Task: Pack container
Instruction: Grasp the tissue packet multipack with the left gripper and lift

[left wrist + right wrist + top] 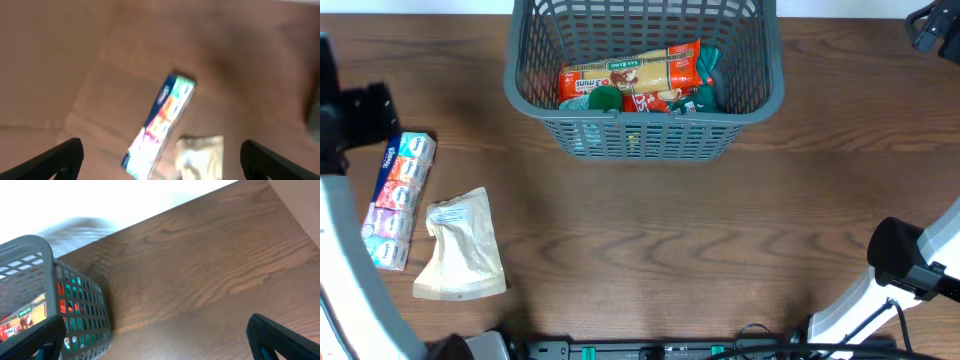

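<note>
Dark wood-grain table (pixel 670 240) fills all three views. Over it the left gripper (pixel 161 159) hangs with its fingers spread wide and nothing between them. Below it a striped tissue pack (pixel 159 126) lies flat and slantwise, with a beige pouch (pixel 200 155) just beside its lower end. This view is blurred, so I cannot tell whether the two touch. The right gripper (pixel 157 340) is likewise spread and empty, off to one side of the container (pixel 75 305). That grey basket stands at the table's far edge, well apart from both loose packets, with an orange packet (pixel 630 75) and some green items inside.

Likely trouble: the pouch sits so near the pack that a descending finger could land on it or drag it along. The slanted pack also calls for a turned wrist. A knock on the basket wall could shove it toward the far edge. Between the packets and the basket the wood lies bare, as does the right half, so a carry has plenty of room.
</note>
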Controlling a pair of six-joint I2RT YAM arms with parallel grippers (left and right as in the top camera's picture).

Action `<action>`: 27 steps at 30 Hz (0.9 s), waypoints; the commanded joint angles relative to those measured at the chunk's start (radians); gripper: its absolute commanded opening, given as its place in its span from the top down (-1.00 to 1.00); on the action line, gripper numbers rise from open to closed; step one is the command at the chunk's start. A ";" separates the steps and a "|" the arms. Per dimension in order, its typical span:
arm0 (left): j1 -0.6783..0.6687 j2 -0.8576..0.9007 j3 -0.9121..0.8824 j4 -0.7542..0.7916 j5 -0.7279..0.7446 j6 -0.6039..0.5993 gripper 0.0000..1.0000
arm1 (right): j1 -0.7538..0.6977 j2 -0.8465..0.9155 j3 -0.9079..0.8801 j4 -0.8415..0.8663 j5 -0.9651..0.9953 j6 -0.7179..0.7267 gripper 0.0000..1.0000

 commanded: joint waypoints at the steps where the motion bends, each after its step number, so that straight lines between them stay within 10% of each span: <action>1: 0.108 0.030 -0.130 0.074 0.186 0.191 -0.97 | 0.004 -0.007 0.003 0.003 -0.008 -0.014 -0.98; 12: 0.255 0.132 -0.503 0.363 0.219 0.569 -0.97 | 0.004 -0.007 0.003 0.024 -0.007 -0.014 -0.98; 27: 0.255 0.530 -0.516 0.454 0.217 0.583 -0.97 | 0.004 -0.007 0.003 0.024 -0.007 -0.014 -0.99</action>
